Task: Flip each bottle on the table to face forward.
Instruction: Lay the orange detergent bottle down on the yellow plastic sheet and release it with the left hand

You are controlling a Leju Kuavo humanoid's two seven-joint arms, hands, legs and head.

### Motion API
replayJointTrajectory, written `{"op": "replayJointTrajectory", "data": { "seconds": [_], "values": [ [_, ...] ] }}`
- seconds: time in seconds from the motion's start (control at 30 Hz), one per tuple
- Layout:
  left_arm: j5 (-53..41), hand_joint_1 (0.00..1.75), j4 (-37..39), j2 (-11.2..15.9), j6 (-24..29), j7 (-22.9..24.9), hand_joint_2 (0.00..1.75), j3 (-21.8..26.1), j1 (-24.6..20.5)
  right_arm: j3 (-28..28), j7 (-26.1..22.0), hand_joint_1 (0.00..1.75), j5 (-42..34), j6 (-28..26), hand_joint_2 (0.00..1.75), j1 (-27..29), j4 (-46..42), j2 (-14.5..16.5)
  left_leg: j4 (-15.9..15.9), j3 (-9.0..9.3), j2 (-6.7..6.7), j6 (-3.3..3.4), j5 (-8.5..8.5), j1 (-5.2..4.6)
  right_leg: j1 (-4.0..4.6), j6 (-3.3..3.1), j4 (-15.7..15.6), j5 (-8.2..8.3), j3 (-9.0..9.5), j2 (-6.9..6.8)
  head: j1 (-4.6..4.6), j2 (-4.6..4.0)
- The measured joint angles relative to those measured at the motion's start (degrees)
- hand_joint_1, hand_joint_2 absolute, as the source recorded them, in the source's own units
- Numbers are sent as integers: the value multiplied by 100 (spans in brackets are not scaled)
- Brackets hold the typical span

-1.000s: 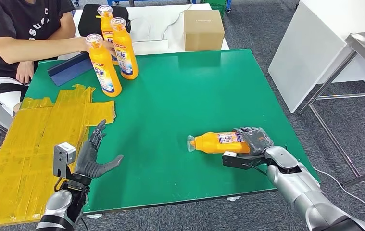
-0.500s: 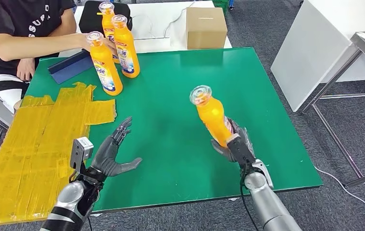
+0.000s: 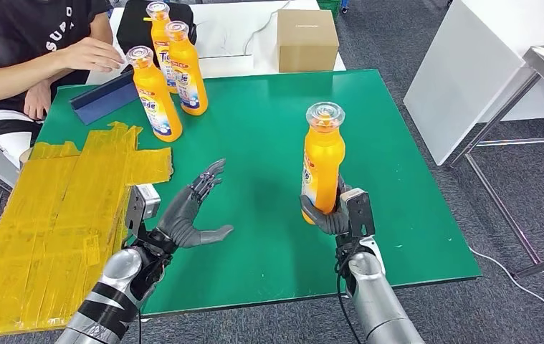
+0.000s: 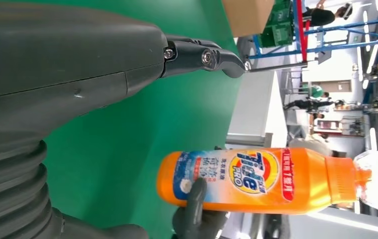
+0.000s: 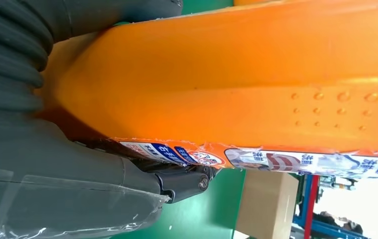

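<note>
Your right hand (image 3: 328,215) gripping lower body of orange bottle (image 3: 321,166), holding it upright above green table (image 3: 269,136), clear cap on top. Label side facing your left hand (image 3: 183,218), as its wrist camera is showing. Left hand hovering well above table, fingers spread, holding nothing. Yellow taped patch (image 3: 54,208) lying at table's left. Farther back, three orange bottles (image 3: 168,75) standing upright, caps on, close together near far left corner. Person's hand (image 3: 89,54) hovering beside them. Cardboard box (image 3: 308,41) sitting closed beyond table's far edge.
</note>
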Motion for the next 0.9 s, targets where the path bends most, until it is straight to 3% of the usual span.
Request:
{"op": "replayJointTrajectory", "data": {
  "seconds": [0.2, 0.47, 0.57, 0.73, 0.9],
  "values": [
    [278, 0, 40, -7, -66, -20, 175, -6, -84, 263, -22, 175, 83, 355, 175, -50, 159, 239, 0, -6, 1, 0, 0, 3, 2, 0, 1, 0, -6, 0, 1, 0],
    [452, 0, 187, -84, -90, 13, 175, -70, -304, 1078, -181, 175, 526, 295, 175, -142, 685, 634, 0, -7, -1, -2, 2, 7, 3, -2, 1, -1, -7, 0, 2, 0],
    [522, 0, 272, -105, -98, 12, 175, -76, -363, 1411, -292, 175, 926, 28, 175, -151, 823, 742, 0, -8, 3, -2, 2, 6, 3, -2, 1, -1, -10, 0, 1, 0],
    [633, 0, 419, -133, -190, -33, 175, -121, -423, 2024, -525, 175, 1678, -895, 175, -177, 1017, 934, 0, -9, 0, -3, 2, 7, 3, -3, 1, -2, -12, 0, 2, 0],
    [687, 0, 504, -133, -201, -67, 175, -212, -430, 2446, -554, 175, 1817, -1475, 175, -272, 1247, 985, 0, -9, 3, -4, 2, 7, 3, -3, 1, -1, -13, 1, 2, 0]
  ]
}}
